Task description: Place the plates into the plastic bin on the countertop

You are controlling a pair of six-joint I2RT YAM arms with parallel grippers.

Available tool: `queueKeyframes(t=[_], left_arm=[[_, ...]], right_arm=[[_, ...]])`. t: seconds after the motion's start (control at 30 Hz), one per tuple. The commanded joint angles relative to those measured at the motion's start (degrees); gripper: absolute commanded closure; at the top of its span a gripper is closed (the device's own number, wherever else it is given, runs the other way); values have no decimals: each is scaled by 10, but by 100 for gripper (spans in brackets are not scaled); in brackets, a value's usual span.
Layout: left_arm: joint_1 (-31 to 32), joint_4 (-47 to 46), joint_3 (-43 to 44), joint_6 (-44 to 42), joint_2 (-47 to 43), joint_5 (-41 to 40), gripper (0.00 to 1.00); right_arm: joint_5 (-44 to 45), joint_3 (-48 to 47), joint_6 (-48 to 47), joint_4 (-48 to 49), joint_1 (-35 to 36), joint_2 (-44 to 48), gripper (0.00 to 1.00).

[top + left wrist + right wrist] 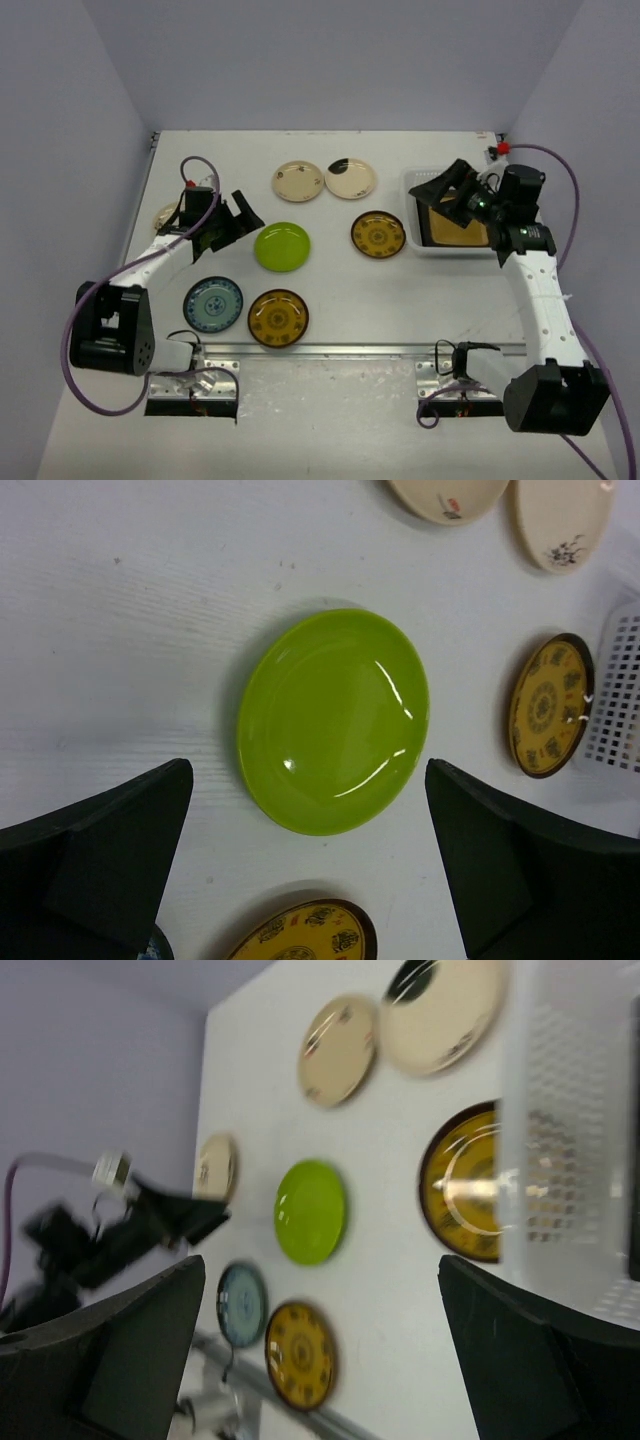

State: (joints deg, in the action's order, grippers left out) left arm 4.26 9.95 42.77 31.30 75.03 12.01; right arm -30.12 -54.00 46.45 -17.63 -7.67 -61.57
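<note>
left gripper [232,222] spread wide, lime plate [333,720] just ahead, poised for grab. right gripper [452,187] spread, empty, above plastic bin [440,250]; amber square plate [455,230] beneath.

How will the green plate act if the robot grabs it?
The lime plate shows glossy highlights, so probably slippery. It looks like glazed ceramic: likely stiff but chippable. Lying flat on the countertop, it would probably slide, not roll.

Plain lime plate [333,722], patterned amber plate [278,318], perhaps floral-sprigged cream plate [298,181].
</note>
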Motion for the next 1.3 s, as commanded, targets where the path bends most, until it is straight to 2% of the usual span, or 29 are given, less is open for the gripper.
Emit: queueKeyframes(t=[0.0,0.1,0.23,0.3,0.33,0.37,0.6,0.67,0.7,0.83,0.93,1.0,1.1,1.23,1.27], left_arm=[[7,-4,38,-49,51,-12,0],[10,-13,51,-67,91,16,1],[16,-16,71,-75,164,43,17],[19,-20,77,-78,195,50,31],[21,-24,78,-79,213,53,41],[22,-29,76,-79,222,54,47],[22,-36,75,-82,260,38,71],[22,-39,74,-83,271,39,83],[22,-42,72,-82,276,36,98],[22,-55,56,-79,265,30,100],[24,-84,31,-59,210,42,100],[47,-150,-14,-25,164,80,100],[86,-187,-47,6,82,101,100],[108,-198,-70,34,17,114,100],[109,-195,-76,42,-24,118,100]], right_arm=[[-167,21,-151,24,57,22,1],[-205,59,-138,64,62,36,1],[-240,92,-115,111,68,47,2],[-252,95,-114,117,72,50,2],[-256,98,-117,119,73,54,3],[-258,101,-118,122,73,59,3],[-273,118,-117,137,73,72,3],[-274,125,-112,148,73,72,3],[-275,130,-108,155,73,72,3],[-270,138,-103,166,89,63,2],[-257,155,-86,201,104,49,1],[-185,143,-112,176,155,33,1],[-113,119,-119,158,211,-6,1],[-70,103,-124,167,238,-74,1],[-43,105,-130,172,244,-92,1]])
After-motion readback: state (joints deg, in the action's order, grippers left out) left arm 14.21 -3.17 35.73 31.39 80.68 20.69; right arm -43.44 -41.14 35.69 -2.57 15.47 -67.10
